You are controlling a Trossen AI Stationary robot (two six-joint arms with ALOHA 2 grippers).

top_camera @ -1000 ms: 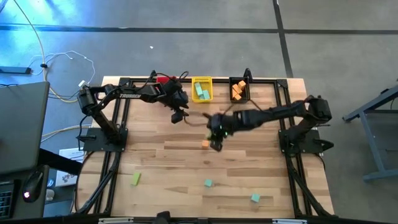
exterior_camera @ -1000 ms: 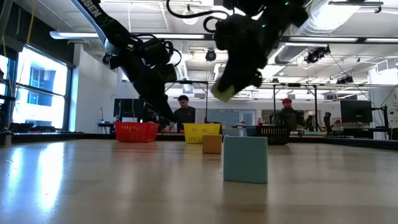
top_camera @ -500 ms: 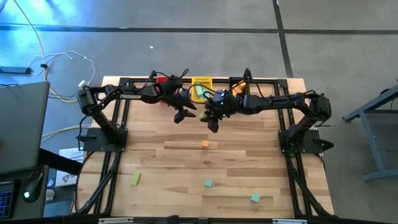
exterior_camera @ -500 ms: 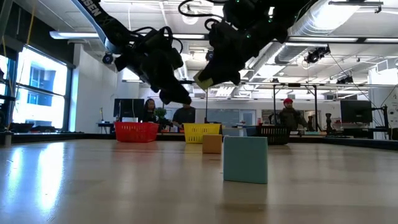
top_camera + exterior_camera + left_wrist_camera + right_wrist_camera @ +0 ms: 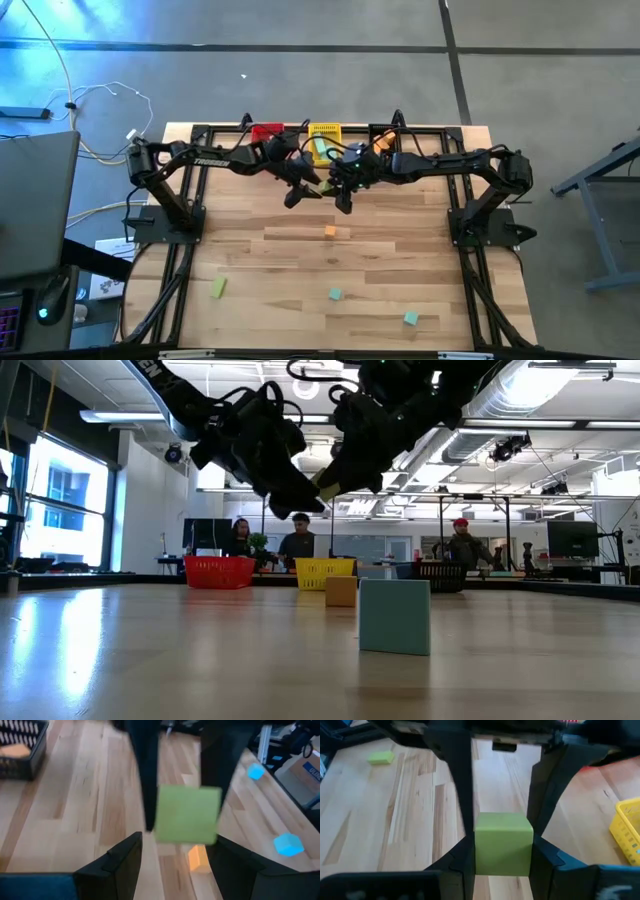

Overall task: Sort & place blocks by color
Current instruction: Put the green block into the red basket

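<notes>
A yellow-green block [image 5: 502,850] hangs high over the table's far middle, with my right gripper [image 5: 502,865] shut on it. In the high view the block [image 5: 323,186] sits between the two grippers. My left gripper [image 5: 180,862] faces it from the table's left, open. Its fingertips stand just short of the block [image 5: 187,815], one to each side, and I see no touch. An orange block [image 5: 330,232] lies flat on the table below. Two teal blocks [image 5: 335,294] [image 5: 410,318] and a yellow-green bar [image 5: 218,288] lie near the front. My right gripper pinches the block's two opposite side faces [image 5: 481,851] between its two fingers [image 5: 461,862]. The fingers come from the table's right, slanting down. The block is lifted clear of the table and sits square between the fingers.
Along the far edge stand a red bin [image 5: 267,132], a yellow bin [image 5: 324,135] with teal blocks, and a black bin [image 5: 385,142] with orange blocks. People stand in the room behind the table. The wooden top between the arms' frames is mostly bare.
My right gripper has carried the yellow-green block from above the orange block toward the far edge and a little up, then held still. My left gripper has swung toward the table's right, tipping up nearer to level, and now faces the block close by.
</notes>
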